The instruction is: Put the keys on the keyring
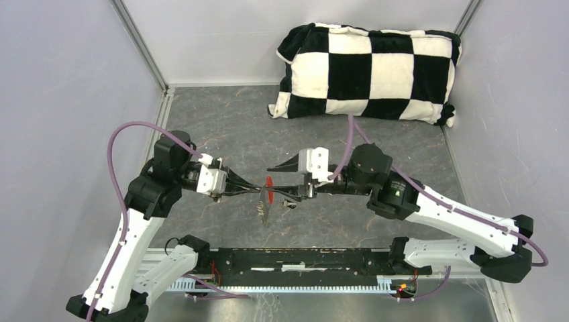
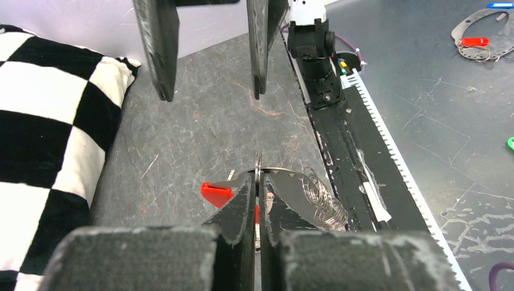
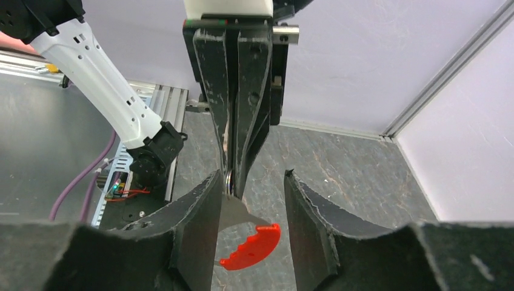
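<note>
My left gripper (image 1: 259,190) (image 2: 259,182) is shut on the keyring, pinching a thin silver ring (image 2: 259,165) (image 3: 228,180) edge-on between its tips. A flat grey metal plate (image 3: 235,213) with a bright red plastic piece (image 3: 254,247) (image 2: 216,193) (image 1: 269,189) hangs from that ring. A coil of silver rings (image 2: 324,203) sits beside it. My right gripper (image 1: 278,184) (image 3: 252,177) faces the left one with its fingers (image 2: 163,51) open, standing above the red piece without touching it. Small metal bits (image 1: 265,213) dangle below; I cannot make out the keys.
A black-and-white checkered pillow (image 1: 366,70) (image 2: 42,121) lies at the back right of the grey mat. A black rail (image 1: 302,258) (image 2: 339,139) runs along the near edge. Grey walls close in both sides. Another ring set with a red tag (image 2: 476,41) lies outside on the metal bench.
</note>
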